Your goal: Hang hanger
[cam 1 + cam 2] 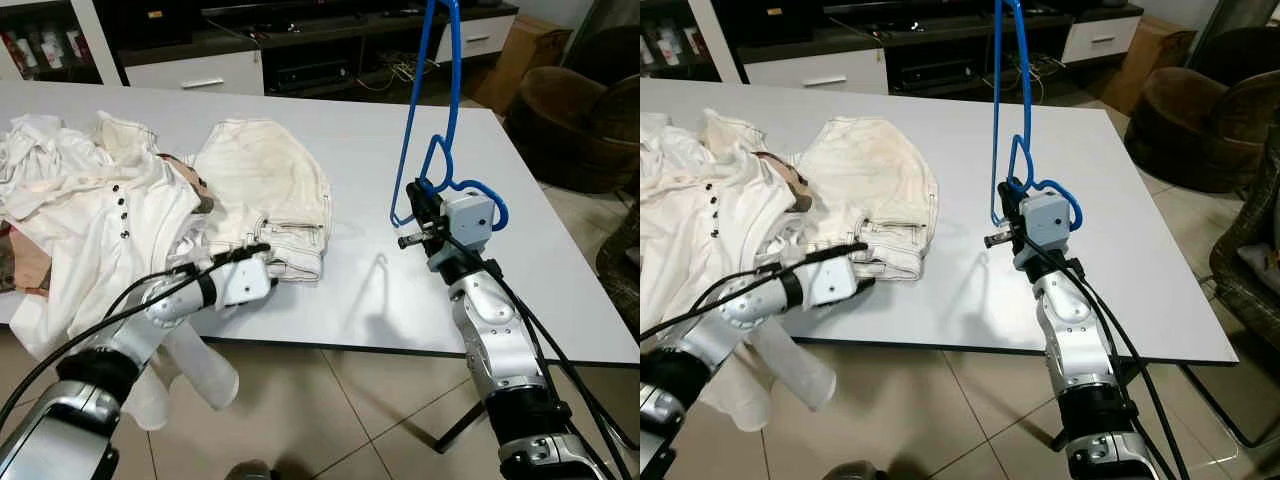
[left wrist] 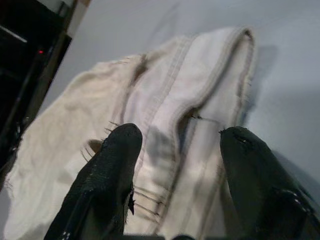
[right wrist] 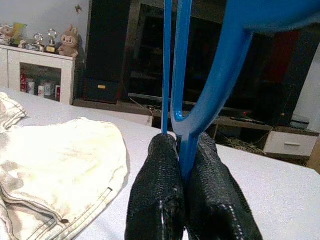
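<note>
A white table (image 1: 350,300) spans the frame; cream shorts (image 1: 262,185) lie at centre-left under the left gripper (image 2: 177,145), fingers spread. At centre-right, the right gripper (image 3: 185,172) clamps an upright blue hanger (image 1: 428,130).

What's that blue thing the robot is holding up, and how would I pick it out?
Look at the white table, then at its right half, where the right gripper is shut on a blue hanger and holds it upright above the tabletop. It is thin bent blue plastic, unlike the pale shorts and white shirt heaped left.
</note>
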Available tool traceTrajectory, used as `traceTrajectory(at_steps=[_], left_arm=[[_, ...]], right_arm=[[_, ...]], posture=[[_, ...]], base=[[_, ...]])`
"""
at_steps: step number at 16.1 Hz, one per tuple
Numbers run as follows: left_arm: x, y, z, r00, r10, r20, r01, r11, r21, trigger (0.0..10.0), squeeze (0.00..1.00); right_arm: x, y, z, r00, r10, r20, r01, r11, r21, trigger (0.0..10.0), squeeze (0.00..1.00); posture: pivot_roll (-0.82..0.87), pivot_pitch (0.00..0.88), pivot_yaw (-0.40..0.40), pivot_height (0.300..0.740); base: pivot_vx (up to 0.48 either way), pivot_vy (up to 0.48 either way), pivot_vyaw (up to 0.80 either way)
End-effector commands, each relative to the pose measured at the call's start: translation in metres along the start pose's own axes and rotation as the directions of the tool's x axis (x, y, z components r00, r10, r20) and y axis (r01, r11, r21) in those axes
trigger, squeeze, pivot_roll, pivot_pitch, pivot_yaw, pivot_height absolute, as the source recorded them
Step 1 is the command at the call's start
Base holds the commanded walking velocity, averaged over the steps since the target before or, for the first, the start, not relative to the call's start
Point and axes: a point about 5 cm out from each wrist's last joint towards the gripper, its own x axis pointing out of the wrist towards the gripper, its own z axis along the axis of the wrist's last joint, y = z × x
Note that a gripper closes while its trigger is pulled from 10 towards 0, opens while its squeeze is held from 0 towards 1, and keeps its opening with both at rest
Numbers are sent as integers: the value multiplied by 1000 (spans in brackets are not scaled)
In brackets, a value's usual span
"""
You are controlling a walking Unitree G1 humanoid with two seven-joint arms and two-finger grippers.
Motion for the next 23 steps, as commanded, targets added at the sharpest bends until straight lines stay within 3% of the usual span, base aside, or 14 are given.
traceTrajectory(at_steps=[1,3,6,10,11,12,15,20,22,23], left_arm=[[3,4,3,1000,10,-1,-10,1000,16,10000,0],[10,5,5,1000,30,-5,-30,999,21,10000,0],[16,-5,-1,998,-17,-57,18,1000,15,10000,0],[22,-28,-2,988,-137,-67,136,991,-21,10000,0],[23,-32,0,985,-161,-57,160,987,-27,4196,0],[24,-36,1,982,-183,-41,181,983,-36,0,0],[24,-43,6,980,-196,12,197,979,-62,0,0],[28,-23,18,996,-21,86,29,995,-95,0,0],[29,0,28,979,157,131,-143,984,-108,0,0],[28,14,34,953,258,158,-239,962,-129,0,0]], right_arm=[[2,-2,7,1000,1,23,-1,1000,-3,10000,0],[2,-2,7,1000,0,24,0,1000,-3,10000,0],[2,-2,7,1000,-3,25,3,1000,-3,10000,0],[2,-3,8,1000,-7,26,7,1000,-3,10000,0],[3,-3,8,1000,-7,27,7,1000,-3,10000,0],[3,-2,9,1000,-7,28,7,1000,-3,10000,0],[3,-2,9,1000,-6,27,6,1000,-2,10000,0],[2,-6,10,1000,-7,26,7,1000,-6,10000,0],[1,-8,10,1000,-8,25,8,1000,-10,10000,0],[-1,-9,10,1000,-8,22,8,1000,-12,10000,0]], posture=[[131,0,-6,740],[129,0,-6,740],[123,0,-1,740],[121,0,1,740],[121,0,1,740],[121,0,1,740],[123,0,-1,740],[125,0,-2,740],[122,0,-2,740],[119,0,-2,740]], base=[[0,0,0],[0,0,0],[0,0,0],[0,0,0],[0,0,0],[0,0,0],[0,0,0],[0,0,0],[0,0,0],[0,0,0]])
